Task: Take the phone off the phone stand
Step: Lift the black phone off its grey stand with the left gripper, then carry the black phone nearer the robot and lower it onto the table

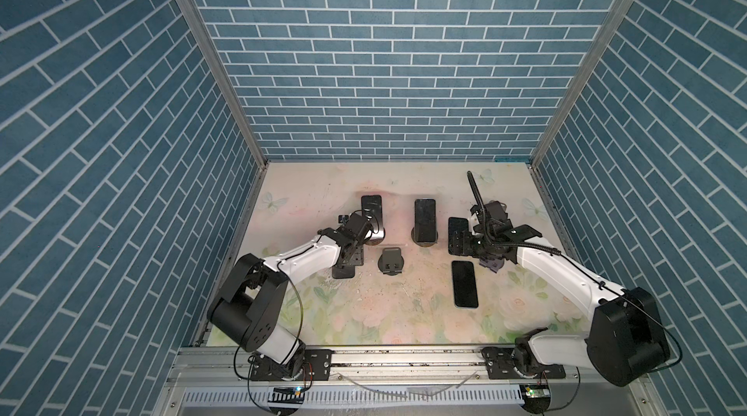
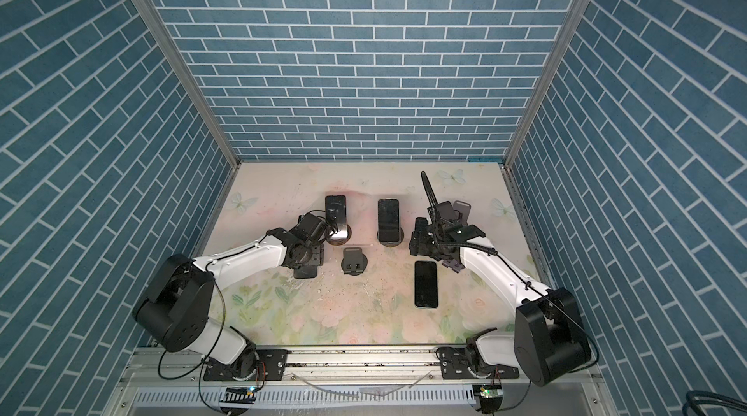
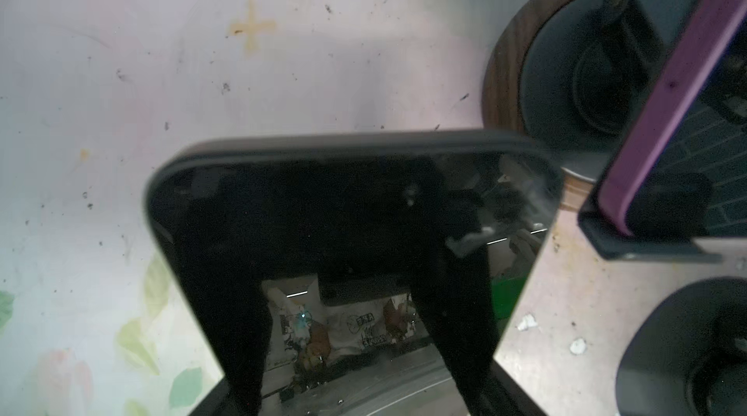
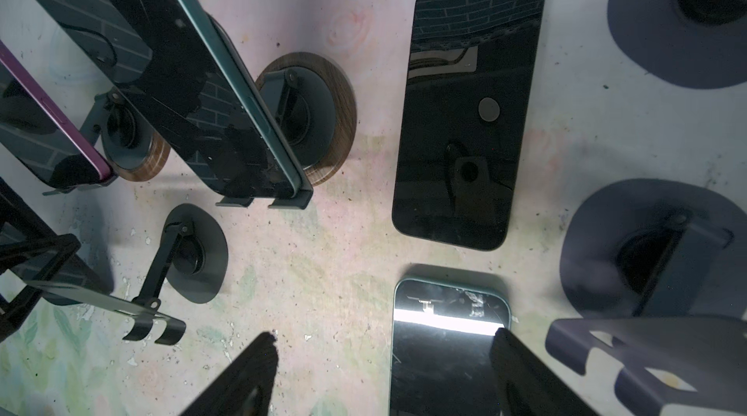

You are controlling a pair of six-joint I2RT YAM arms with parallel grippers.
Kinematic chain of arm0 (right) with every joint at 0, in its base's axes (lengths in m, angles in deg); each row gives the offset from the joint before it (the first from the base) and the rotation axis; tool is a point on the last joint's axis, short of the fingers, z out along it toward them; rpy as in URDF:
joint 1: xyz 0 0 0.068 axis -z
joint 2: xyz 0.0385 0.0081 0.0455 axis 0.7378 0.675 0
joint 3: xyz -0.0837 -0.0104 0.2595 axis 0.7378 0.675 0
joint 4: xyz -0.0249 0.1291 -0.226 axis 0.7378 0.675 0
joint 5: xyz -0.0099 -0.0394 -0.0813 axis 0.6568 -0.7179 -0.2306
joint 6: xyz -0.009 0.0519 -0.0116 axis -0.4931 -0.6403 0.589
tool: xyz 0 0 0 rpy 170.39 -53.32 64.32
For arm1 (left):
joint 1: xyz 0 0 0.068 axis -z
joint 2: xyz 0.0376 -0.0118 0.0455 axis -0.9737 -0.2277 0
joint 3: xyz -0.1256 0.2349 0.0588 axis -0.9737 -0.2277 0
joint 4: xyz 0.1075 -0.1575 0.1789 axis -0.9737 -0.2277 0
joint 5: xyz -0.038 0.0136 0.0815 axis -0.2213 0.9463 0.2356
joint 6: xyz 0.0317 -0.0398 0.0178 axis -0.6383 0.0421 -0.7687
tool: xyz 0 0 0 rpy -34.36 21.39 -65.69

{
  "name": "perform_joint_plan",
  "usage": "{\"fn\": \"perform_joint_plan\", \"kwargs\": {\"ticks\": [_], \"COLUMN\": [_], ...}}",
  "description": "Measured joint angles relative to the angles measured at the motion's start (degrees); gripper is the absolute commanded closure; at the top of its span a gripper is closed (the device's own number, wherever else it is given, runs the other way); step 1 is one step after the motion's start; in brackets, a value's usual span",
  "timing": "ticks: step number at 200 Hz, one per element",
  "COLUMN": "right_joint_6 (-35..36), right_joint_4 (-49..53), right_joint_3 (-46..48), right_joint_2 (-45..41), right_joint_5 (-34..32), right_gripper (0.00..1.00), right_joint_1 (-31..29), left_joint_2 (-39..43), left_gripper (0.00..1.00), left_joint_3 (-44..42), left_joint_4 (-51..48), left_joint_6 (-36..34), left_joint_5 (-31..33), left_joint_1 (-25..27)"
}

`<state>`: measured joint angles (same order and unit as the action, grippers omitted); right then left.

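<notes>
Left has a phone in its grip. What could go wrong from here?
1. The phone in the left gripper sits close to the purple-edged phone on its stand; a sideways swing could knock it off.
2. The open right gripper hangs over a second phone, well clear of its screen; lowering the hand now may scrape glass.

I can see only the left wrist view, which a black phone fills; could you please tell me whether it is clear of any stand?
Observer: In both top views the black glossy phone in the left hand sits apart from the small dark folding stand, whose cradle is empty.
Operator: Thank you. What is the right hand doing?
Observer: The right hand hangs, fingers apart, over a green-rimmed dark phone.
</notes>
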<state>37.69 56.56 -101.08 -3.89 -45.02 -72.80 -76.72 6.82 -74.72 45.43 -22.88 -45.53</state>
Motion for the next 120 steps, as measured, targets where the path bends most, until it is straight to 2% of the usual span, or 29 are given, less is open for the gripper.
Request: {"fn": "perform_joint_plan", "kwargs": {"ticks": [120], "right_joint_6": [-0.1], "right_joint_4": [1.1], "right_joint_3": [-1.1], "right_joint_2": [0.5], "right_joint_5": [-1.1], "right_gripper": [0.16], "right_joint_1": [-1.4], "left_joint_2": [-2.2], "left_gripper": [0.39], "left_joint_3": [0.2], "left_joint_4": [0.1], "left_joint_6": [-7.1], "left_joint_5": [-7.2], "left_joint_1": [-7.5]}}
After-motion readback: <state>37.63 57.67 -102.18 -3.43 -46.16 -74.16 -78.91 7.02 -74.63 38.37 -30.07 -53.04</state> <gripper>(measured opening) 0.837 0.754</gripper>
